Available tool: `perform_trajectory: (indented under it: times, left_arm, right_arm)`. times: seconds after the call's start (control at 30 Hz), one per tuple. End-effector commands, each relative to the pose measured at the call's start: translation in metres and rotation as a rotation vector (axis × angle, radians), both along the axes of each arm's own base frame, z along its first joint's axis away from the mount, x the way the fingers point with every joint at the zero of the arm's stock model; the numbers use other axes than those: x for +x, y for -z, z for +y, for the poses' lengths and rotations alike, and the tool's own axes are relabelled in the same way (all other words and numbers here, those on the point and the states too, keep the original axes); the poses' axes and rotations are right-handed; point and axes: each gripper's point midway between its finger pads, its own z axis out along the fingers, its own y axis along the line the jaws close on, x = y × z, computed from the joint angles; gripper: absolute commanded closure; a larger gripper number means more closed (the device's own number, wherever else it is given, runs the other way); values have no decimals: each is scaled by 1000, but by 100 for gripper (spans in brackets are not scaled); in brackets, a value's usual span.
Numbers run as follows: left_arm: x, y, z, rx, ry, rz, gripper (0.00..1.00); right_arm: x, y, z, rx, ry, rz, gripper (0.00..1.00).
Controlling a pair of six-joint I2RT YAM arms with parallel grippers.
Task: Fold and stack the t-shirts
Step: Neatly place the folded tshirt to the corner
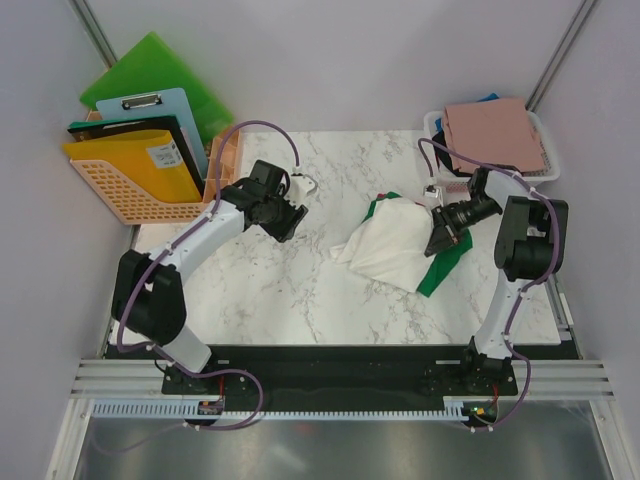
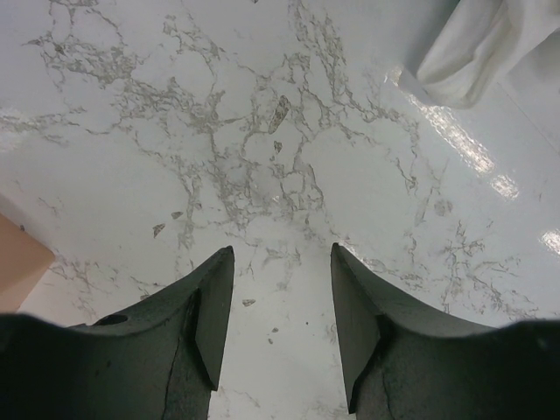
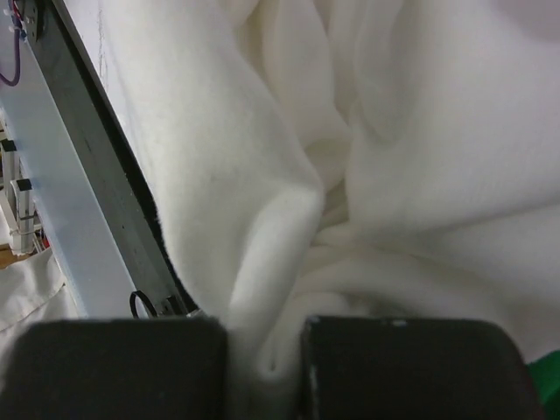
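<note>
A crumpled cream-white t-shirt (image 1: 388, 243) lies right of the table's middle, on top of a green t-shirt (image 1: 440, 272) that sticks out at its right and far edges. My right gripper (image 1: 441, 232) is at the white shirt's right edge, shut on a fold of the white cloth (image 3: 262, 289) that bunches between its fingers (image 3: 114, 367). A dusty-pink t-shirt (image 1: 495, 133) lies folded on the basket at the far right. My left gripper (image 2: 282, 262) hovers open over bare marble at the left, with only a corner of the white t-shirt (image 2: 472, 52) in its view.
A white mesh basket (image 1: 545, 150) stands at the far right corner, with a bit of blue cloth (image 1: 487, 98) behind the pink shirt. An orange crate (image 1: 125, 185) with green folder boards (image 1: 150, 70) and clipboards stands at the far left. The marble table (image 1: 280, 290) ends at a black strip in front.
</note>
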Motion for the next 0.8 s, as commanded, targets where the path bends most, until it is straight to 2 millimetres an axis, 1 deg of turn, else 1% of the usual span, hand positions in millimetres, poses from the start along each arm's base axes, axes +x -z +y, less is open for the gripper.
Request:
perform_trajectory:
  times: [0.0,0.07,0.1,0.2,0.3,0.33,0.43,0.63,0.77]
  left_arm:
    - [9,-4,-2,5,34,-42,45]
    - [8,0,-2,7,32,-31,45]
    - [7,4,-2,7,32,-19,45]
    - [7,7,-4,3,35,-10,46]
    - [8,3,-4,0,37,-18,46]
    - [8,1,-5,-4,37,-23,46]
    - [5,3,-4,-2,40,-18,46]
    - [2,7,-2,1,43,-8,46]
    - [2,6,-3,-2,46,-11,46]
  right_arm:
    - [4,-9,6,29,-4,-38,100]
    - [3,-14,4,11,-6,-55,100]
    - [4,-19,3,0,-6,-72,100]
    - [6,-34,2,-7,-6,-96,100]
    - [11,-52,1,-9,-9,-135,100]
    - [11,-56,2,-8,-11,-135,100]
    - [12,-67,2,-10,-10,-152,100]
    - [8,-77,-2,-25,-3,-177,100]
    - [4,-77,-13,-55,8,-181,100]
